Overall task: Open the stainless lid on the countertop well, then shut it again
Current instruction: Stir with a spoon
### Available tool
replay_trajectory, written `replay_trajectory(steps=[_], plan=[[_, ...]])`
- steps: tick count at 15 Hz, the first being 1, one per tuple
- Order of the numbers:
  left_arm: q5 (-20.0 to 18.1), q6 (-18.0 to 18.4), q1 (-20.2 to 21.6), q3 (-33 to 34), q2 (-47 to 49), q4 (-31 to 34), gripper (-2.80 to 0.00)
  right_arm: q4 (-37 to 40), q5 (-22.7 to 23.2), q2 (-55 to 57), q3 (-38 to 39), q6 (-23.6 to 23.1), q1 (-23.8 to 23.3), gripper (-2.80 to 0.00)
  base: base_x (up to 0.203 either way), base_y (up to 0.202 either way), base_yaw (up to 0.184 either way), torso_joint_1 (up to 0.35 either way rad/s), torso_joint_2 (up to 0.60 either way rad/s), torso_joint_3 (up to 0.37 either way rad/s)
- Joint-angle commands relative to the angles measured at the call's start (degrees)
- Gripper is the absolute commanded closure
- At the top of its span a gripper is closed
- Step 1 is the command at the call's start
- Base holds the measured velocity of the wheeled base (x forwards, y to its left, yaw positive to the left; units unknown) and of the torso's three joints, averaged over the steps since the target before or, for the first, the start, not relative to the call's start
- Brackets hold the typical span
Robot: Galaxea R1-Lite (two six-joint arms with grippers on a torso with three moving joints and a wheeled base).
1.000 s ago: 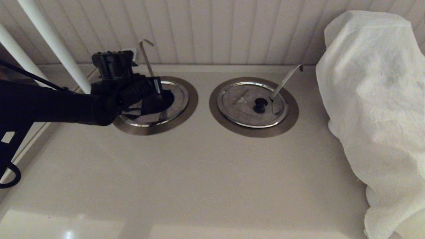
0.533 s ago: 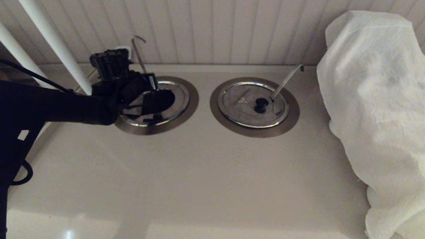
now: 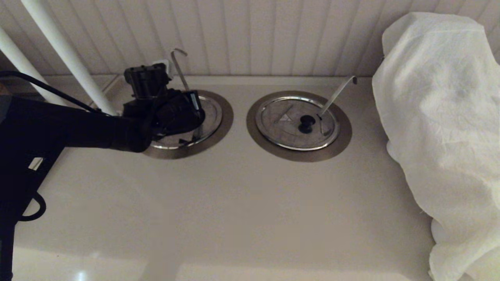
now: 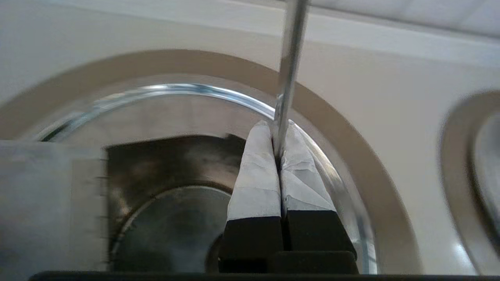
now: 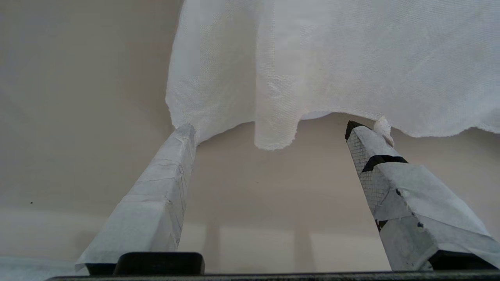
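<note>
The stainless lid (image 3: 210, 112) lies in the left countertop well (image 3: 225, 117); its black knob is hidden under my left arm. My left gripper (image 3: 194, 117) hovers over the lid's far right side. In the left wrist view the left gripper (image 4: 278, 125) is shut, with the thin ladle handle (image 4: 290, 58) pinched between its taped fingertips just above the lid's shiny rim (image 4: 175, 88). The hooked handle (image 3: 180, 69) stands near-upright. My right gripper (image 5: 269, 128) is open and empty over bare counter, out of the head view.
The twin lid (image 3: 299, 124) with its far-leaning ladle handle (image 3: 338, 93) sits in the right ring. A big white cloth-covered object (image 3: 441, 117) fills the right side. Two white poles (image 3: 66, 54) slant at the back left. A panelled wall closes the back.
My left gripper has shifted right over the lid. The ladle handle's hooked top swung left, then back right with the gripper.
</note>
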Motion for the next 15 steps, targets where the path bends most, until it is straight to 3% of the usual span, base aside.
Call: replay_trajectory(steps=[1,3,6,8,11,15], plan=[[-0.3,1.2,1.4,1.8,-1.7,0.6,0.0,0.0,0.0,-0.1,0.1,0.0,0.0,-2.8,0.0,0.0,0.0,0.0,0.0,0.0],[-3.3,2.2,2.8,3.9,-4.1,3.9,0.0,0.0,0.1,-0.1,0.1,0.0,0.0,-2.8,0.0,0.0,0.0,0.0,0.0,0.0],[-2.2,8.1,4.8,3.9,-2.8,4.1,0.0,0.0,0.0,-0.1,0.1,0.0,0.0,-2.8,0.0,0.0,0.0,0.0,0.0,0.0],[0.2,8.4,4.8,2.6,-0.8,3.2,0.0,0.0,0.0,-0.1,0.1,0.0,0.0,-2.8,0.0,0.0,0.0,0.0,0.0,0.0],[5.4,8.4,4.6,-4.9,5.4,-2.9,0.0,0.0,0.1,-0.1,0.1,0.0,0.0,-2.8,0.0,0.0,0.0,0.0,0.0,0.0],[6.3,6.4,0.0,-5.5,5.3,-4.9,0.0,0.0,0.0,-0.1,0.1,0.0,0.0,-2.8,0.0,0.0,0.0,0.0,0.0,0.0]])
